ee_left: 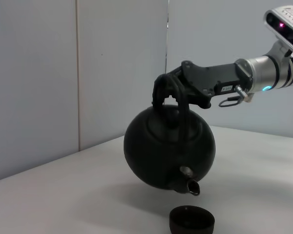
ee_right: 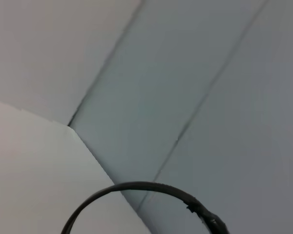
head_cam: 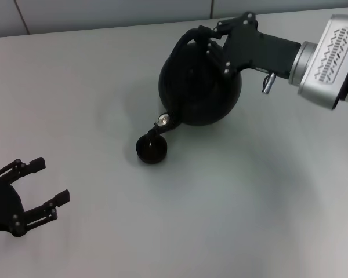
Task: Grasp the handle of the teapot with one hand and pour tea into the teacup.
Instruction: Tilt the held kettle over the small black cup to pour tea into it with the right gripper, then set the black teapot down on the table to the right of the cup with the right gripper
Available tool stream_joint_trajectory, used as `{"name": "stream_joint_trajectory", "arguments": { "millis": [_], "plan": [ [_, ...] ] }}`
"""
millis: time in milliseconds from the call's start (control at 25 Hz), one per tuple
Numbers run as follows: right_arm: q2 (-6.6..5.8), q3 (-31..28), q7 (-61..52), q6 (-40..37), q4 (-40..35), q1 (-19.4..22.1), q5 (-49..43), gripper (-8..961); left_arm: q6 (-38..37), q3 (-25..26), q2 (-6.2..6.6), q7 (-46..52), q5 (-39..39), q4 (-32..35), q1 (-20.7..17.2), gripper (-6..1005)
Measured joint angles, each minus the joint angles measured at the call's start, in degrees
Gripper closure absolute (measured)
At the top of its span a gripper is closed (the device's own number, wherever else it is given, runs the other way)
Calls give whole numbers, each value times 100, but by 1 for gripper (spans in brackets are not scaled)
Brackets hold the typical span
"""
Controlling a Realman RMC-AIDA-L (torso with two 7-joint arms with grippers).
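Observation:
The large matte-black teapot (head_cam: 200, 87) hangs in the air at the back middle, tilted so its short spout (head_cam: 163, 121) points down over the small black teacup (head_cam: 152, 149) on the table. My right gripper (head_cam: 210, 38) is shut on the arched black handle (head_cam: 183, 41) at the pot's top. The left wrist view shows the same: teapot (ee_left: 170, 146) lifted and tipped, handle (ee_left: 161, 90) in the right gripper (ee_left: 179, 91), spout (ee_left: 190, 185) just above the teacup (ee_left: 191, 220). My left gripper (head_cam: 51, 180) is open and empty at the near left.
The pale table (head_cam: 249, 208) carries only the cup. A grey panelled wall (ee_left: 49, 73) stands behind the table's far edge. The right wrist view shows wall, a table corner and the thin black arc of the teapot's handle.

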State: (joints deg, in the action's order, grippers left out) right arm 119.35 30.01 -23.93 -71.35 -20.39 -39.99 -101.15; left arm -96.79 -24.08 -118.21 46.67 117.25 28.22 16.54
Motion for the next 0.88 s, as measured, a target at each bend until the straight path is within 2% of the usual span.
{"name": "stream_joint_trajectory", "arguments": {
  "millis": [240,400,600,880],
  "plan": [
    [-5,-47,-727,141,17,117,142,874,-33,34,6,0,-2,0,-2,185],
    [-17,-63,-1116,106,51,392,792,874,-37,45,9,0,-1,0,-2,185],
    [-16,-72,-1230,86,350,639,1362,873,-45,44,5,-6,-1,-2,-7,184],
    [-7,-79,-1189,104,700,823,1684,870,-55,44,2,-9,0,-9,-11,184]
  ]
}}
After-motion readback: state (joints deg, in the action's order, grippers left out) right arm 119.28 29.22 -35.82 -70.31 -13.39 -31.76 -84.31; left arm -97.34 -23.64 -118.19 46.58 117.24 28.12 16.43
